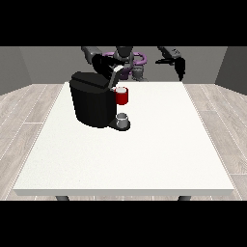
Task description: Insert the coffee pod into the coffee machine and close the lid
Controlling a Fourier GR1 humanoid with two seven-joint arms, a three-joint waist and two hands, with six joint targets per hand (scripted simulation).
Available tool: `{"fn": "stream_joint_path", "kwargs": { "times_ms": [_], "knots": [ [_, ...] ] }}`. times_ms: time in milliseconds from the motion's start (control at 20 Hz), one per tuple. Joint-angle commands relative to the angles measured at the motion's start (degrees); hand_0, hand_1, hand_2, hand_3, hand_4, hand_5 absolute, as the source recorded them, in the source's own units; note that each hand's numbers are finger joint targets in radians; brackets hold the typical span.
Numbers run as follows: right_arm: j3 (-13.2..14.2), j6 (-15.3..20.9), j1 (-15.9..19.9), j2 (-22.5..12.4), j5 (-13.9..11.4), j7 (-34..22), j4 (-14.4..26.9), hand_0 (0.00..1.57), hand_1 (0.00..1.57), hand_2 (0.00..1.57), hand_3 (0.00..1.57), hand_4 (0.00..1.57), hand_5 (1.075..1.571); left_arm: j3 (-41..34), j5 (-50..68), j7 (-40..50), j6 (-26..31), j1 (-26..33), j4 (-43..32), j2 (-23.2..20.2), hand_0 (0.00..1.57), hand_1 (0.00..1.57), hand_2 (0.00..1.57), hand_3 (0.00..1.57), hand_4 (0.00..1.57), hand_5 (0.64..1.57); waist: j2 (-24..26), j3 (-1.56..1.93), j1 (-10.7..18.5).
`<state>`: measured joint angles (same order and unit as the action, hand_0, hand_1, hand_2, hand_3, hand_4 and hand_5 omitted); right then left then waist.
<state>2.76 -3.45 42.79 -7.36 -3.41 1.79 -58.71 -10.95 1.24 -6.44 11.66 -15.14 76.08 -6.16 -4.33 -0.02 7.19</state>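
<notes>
Front view: coffee machine (94,101) sits at 10 o'clock on the surface (144,154); the hand at the view's left (107,63) hovers above its lid (115,77), finger state unclear, pod not discernible.

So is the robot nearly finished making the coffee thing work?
Not quite. The hand at the view's left is up at the black coffee machine, by its grey raised lid. The lid looks open, so closing it is left. I cannot tell whether the pod is in. A small grey cup waits on the machine's base, below its red front part. The hand at the view's right hangs free.
</notes>
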Motion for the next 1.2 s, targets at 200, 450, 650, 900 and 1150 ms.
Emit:
{"fn": "stream_joint_path", "kwargs": {
  "times_ms": [200,450,650,900,1150],
  "knots": [
    [-3.9,2.8,-0.5,3.3,-5.2,2.7,1.1,0.00,0.00,0.00,0.00,0.15,1.571,1.5,0.2,2.0,-1.2,1.7,0.6,1.1,0.00,0.00,0.00,0.00,0.16,1.571,1.7,0.02,0.7],
    [-3.0,2.4,3.5,3.9,-4.9,-0.3,0.5,0.00,0.00,0.00,0.00,0.12,1.571,-2.1,2.2,-0.6,0.5,-1.0,-2.9,-3.3,0.00,0.00,0.00,0.00,0.15,1.571,0.8,0.01,-0.9],
    [-1.9,-0.8,3.2,2.8,-3.2,4.3,0.5,0.00,0.00,0.00,0.00,0.03,1.571,0.6,0.8,-1.4,-1.1,-0.7,-0.7,-0.7,0.00,0.00,0.00,0.00,0.12,1.571,0.9,0.02,-1.2],
    [-4.5,-3.0,-1.4,7.2,-0.8,6.4,-2.6,0.00,0.00,0.00,0.00,0.35,1.571,1.8,-0.3,-1.5,-1.8,1.2,-0.4,-0.1,0.00,0.00,0.00,0.00,0.17,1.571,5.1,0.03,-2.8],
    [-11.4,0.9,-16.3,7.3,7.3,8.3,-7.5,0.00,0.00,0.00,0.00,0.25,1.571,1.9,-0.5,-4.8,-2.8,5.7,-2.8,2.1,0.00,0.00,0.00,0.00,0.19,1.571,10.5,0.03,-5.9]
  ]
}}
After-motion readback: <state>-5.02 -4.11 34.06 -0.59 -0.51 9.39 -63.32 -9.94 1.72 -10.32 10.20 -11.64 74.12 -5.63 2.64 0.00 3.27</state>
